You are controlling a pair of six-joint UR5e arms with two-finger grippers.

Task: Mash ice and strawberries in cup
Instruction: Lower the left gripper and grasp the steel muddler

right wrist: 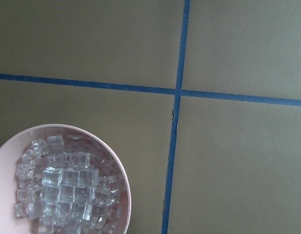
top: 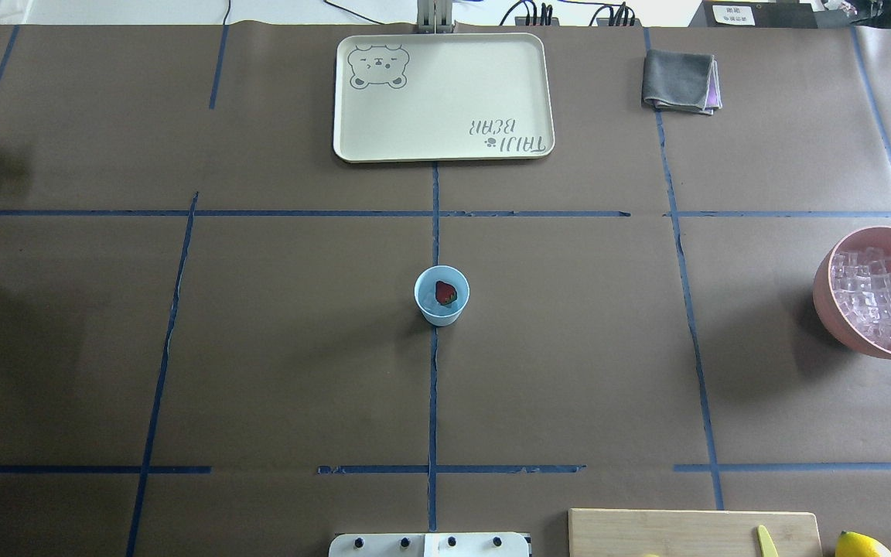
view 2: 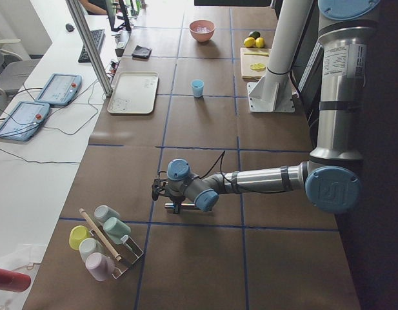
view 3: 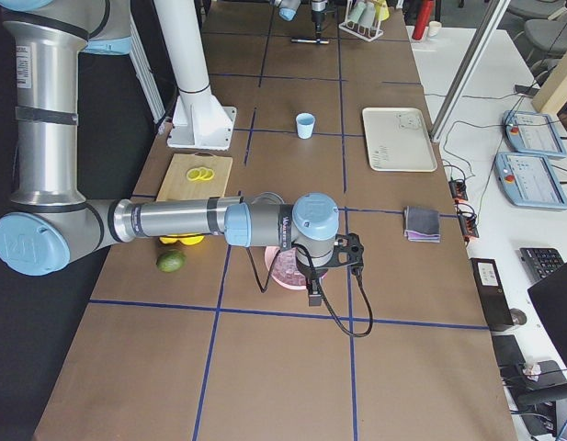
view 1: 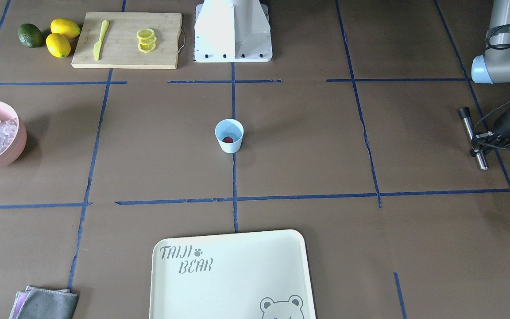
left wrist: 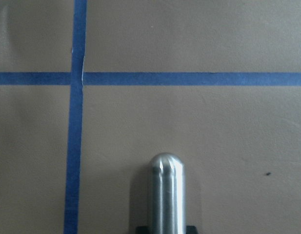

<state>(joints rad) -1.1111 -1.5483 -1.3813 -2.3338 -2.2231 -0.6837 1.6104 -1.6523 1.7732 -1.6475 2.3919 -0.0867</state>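
**Desk:** Count it out for me, starting at the cups.

**Me:** I have six cups, five of them on the rack at the left end. The other stands upright with its mouth up and its long axis vertical, at the middle of the bench on the centre tape line. One strawberry [top: 445, 292] lies in it, too small for me to say which way it points. The ice [right wrist: 67, 187] I can make out is a heap of clear cubes, too many to count, in one pink bowl [right wrist: 5, 185] at the bench's right end.

**Desk:** And the arms?

**Me:** The left arm [view 2: 263, 177] reaches low toward the left end with its forearm level and its wrist turned down. The left jaws are clamped on one metal rod [view 1: 471, 133]. The rod is level and runs across the bench's width, silver end toward the operators' edge. The right arm [view 3: 173, 220] is stretched the same way, wrist down beside the bowl. The right jaws show only from the side, so I cannot tell how they stand.

**Desk:** Anything else out there?

**Me:** At the robot-side right corner there is one cutting board [view 1: 122, 57] carrying three lemon slices [view 1: 146, 40] and one yellow knife [view 1: 100, 39]. Beside it are two lemons [view 1: 65, 28] and one dark green fruit [view 1: 30, 35]. At the operators' edge sit one tray [view 1: 233, 274] and one folded cloth [view 1: 47, 303].
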